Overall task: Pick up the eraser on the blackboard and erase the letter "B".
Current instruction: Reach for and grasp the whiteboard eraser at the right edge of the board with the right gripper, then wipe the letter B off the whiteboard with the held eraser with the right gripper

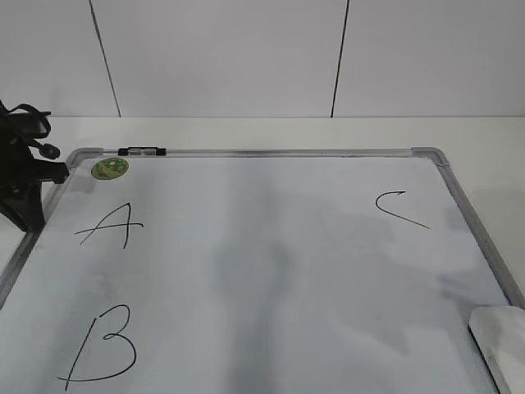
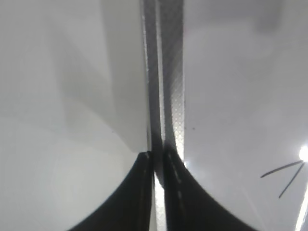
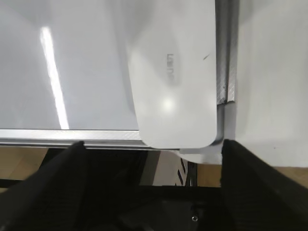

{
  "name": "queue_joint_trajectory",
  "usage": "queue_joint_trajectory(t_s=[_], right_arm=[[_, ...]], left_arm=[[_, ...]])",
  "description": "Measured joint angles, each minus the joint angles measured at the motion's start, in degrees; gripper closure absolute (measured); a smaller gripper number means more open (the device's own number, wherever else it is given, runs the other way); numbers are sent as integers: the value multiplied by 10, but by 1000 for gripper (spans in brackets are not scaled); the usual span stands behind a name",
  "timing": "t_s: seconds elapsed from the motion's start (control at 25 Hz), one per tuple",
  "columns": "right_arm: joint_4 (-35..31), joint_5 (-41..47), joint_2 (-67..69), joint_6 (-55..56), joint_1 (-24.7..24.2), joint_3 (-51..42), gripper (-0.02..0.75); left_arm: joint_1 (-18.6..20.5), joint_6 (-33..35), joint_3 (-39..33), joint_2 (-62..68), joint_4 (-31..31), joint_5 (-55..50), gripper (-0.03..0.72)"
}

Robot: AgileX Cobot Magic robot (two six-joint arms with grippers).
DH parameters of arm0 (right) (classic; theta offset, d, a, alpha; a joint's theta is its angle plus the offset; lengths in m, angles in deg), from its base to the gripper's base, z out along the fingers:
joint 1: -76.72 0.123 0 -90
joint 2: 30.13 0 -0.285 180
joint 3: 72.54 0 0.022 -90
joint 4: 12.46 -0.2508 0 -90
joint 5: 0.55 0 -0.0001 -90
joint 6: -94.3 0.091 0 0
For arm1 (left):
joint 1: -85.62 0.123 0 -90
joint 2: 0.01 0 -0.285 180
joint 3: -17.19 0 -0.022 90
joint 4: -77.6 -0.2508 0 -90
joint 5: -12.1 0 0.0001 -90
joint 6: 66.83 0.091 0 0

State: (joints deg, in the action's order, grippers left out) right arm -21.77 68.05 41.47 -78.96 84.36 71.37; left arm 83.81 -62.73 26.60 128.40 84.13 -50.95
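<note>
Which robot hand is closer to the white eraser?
Right. The right gripper hangs open just above the eraser. The left gripper sits shut over the blackboard frame's opposite, left edge.

Closed left pincer (image 2: 159, 166) above the blackboard (image 2: 171, 72) frame; marker strokes (image 2: 286, 175) right.

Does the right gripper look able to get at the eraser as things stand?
Probably yes: the right gripper is open, its fingers spread wider than the eraser, which lies uncovered at the blackboard corner.
</note>
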Motion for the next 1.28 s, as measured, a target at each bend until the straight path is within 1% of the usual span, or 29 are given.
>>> queue_joint_trajectory(t_s=[0.24,0.64,0.92,1.28], right_arm=[[22,-38,53,0,0,0,68],[23,-85,125,0,0,0,68],[23,-108,166,1,0,0,68],[38,-113,203,1,2,0,70]], left_arm=[[0,0,0,0,2,0,648],[0,0,0,0,6,0,648],[0,0,0,0,6,0,645],[0,0,0,0,6,0,645]])
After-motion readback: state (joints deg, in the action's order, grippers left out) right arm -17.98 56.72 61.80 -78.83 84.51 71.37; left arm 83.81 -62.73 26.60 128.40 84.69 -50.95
